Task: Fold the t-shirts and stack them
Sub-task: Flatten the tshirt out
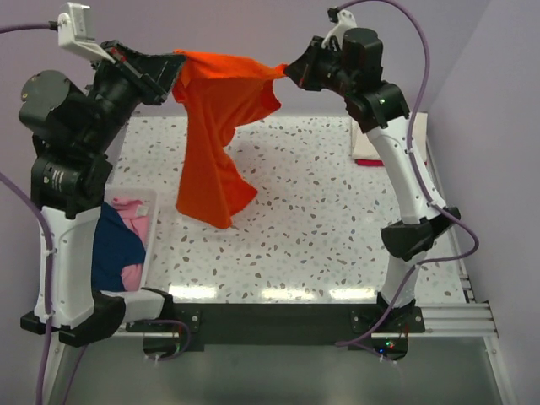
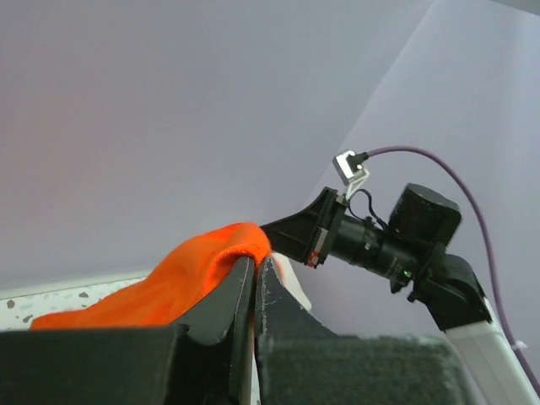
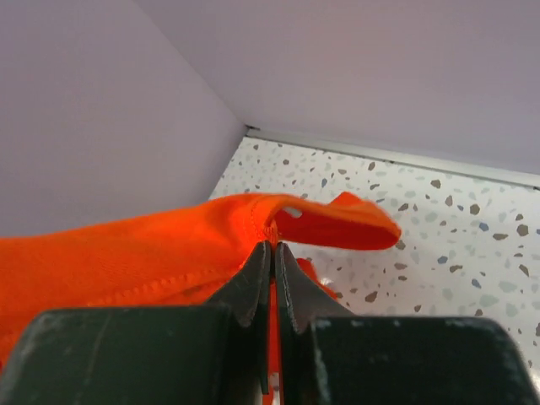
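Note:
The bright orange t-shirt (image 1: 221, 126) hangs in the air over the back of the table, stretched between both grippers, its lower part drooping toward the tabletop. My left gripper (image 1: 175, 74) is shut on its left top edge; in the left wrist view the orange cloth (image 2: 169, 287) bunches over the closed tips (image 2: 256, 263). My right gripper (image 1: 287, 72) is shut on the right top edge; in the right wrist view the seam of the orange cloth (image 3: 152, 253) is pinched between the tips (image 3: 272, 246). Navy blue (image 1: 114, 245) and pink (image 1: 133, 215) shirts lie in the basket.
A white basket (image 1: 150, 245) stands at the left table edge beside the left arm. A folded white and red item (image 1: 364, 150) lies at the back right behind the right arm. The speckled tabletop (image 1: 312, 219) runs to a wall at the back.

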`<state>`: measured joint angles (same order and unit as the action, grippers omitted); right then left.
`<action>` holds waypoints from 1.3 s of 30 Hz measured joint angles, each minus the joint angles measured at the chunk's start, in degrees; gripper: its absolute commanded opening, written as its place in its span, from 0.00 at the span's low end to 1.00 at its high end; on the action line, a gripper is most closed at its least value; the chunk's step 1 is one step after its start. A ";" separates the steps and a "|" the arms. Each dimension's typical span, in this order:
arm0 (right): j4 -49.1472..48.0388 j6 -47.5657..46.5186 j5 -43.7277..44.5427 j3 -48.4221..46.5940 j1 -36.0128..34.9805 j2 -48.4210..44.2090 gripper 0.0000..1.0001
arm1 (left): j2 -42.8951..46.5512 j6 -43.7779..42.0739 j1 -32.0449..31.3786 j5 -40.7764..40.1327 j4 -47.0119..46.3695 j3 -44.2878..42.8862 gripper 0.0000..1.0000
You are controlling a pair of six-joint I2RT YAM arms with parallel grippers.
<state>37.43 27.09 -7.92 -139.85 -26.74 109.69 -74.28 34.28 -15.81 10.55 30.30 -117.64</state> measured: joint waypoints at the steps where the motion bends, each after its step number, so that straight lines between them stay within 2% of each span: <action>1: -1.14 0.50 -1.36 2.45 1.53 -1.51 0.00 | 0.52 0.11 0.02 0.90 -0.33 0.09 0.00; 4: -4.92 3.30 -6.64 11.72 8.00 -5.62 0.00 | 2.19 1.22 -0.39 5.64 -2.40 3.69 0.00; 6: -6.88 4.59 -9.03 17.88 12.28 -7.45 0.00 | 2.56 2.16 -2.78 7.78 -5.09 10.29 0.00; 10: -9.97 6.12 -10.78 30.80 19.08 -8.35 0.00 | -1.36 3.65 -14.82 6.23 -10.93 24.24 0.00; 12: -9.86 6.88 -11.13 36.68 22.23 -7.54 0.09 | -3.85 4.92 -20.79 5.70 -14.67 31.58 0.00; 13: -9.81 7.26 -11.10 39.50 23.80 -6.95 0.16 | -5.57 5.70 -23.80 5.27 -16.50 35.21 0.00; 14: -9.20 7.52 -11.06 41.81 25.38 -6.32 0.28 | -7.85 6.38 -26.56 5.01 -17.99 38.16 0.00; 15: -8.31 7.80 -10.71 43.56 26.73 -5.62 0.34 | -10.21 7.06 -28.79 4.98 -19.19 39.91 0.00; 16: -7.76 7.50 -10.51 44.61 27.76 -5.03 0.44 | -13.62 7.63 -31.28 5.16 -20.81 41.07 0.05; 17: -6.99 7.41 -9.55 45.64 28.89 -4.46 0.48 | -17.35 8.22 -33.24 5.60 -22.51 41.20 0.19; 18: -6.21 6.93 -8.41 46.56 29.88 -4.22 0.53 | -21.14 8.57 -34.86 6.03 -24.55 41.18 0.28; 19: -5.70 6.51 -7.37 47.67 30.53 -4.28 0.62 | -24.44 8.83 -36.20 6.73 -25.94 41.18 0.41; 21: -5.33 5.92 -4.98 50.25 30.93 -5.55 0.66 | -29.11 9.42 -37.88 7.85 -26.84 41.18 0.51; 22: -5.60 5.66 -4.13 52.24 30.84 -6.91 0.66 | -30.49 9.55 -38.27 8.13 -26.86 41.18 0.57; 25: -6.05 5.46 -2.75 59.65 29.90 -12.96 0.66 | -30.91 9.46 -37.92 7.30 -26.69 41.18 0.60; 27: -6.73 5.46 -1.29 65.48 28.30 -18.60 0.65 | -29.46 9.40 -36.89 5.92 -26.38 41.38 0.59; 29: -8.13 5.53 0.33 71.08 25.75 -24.06 0.64 | -26.56 9.27 -35.34 3.28 -25.75 43.01 0.53; 31: -9.90 5.97 2.12 77.68 21.86 -29.83 0.64 | -21.09 9.70 -32.28 -0.46 -24.63 47.17 0.47; 34: -11.41 7.23 3.74 88.06 16.22 -37.70 0.62 | -12.20 10.64 -25.88 -6.86 -20.26 53.66 0.47; 39: -10.51 9.33 5.81 99.12 15.82 -47.10 0.62 | 0.42 13.40 -16.33 -22.05 -11.06 62.51 0.47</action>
<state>26.92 36.42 -2.11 -40.73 -10.92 62.59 -73.87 47.68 -32.14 -11.51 19.25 -55.13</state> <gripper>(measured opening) 0.624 0.470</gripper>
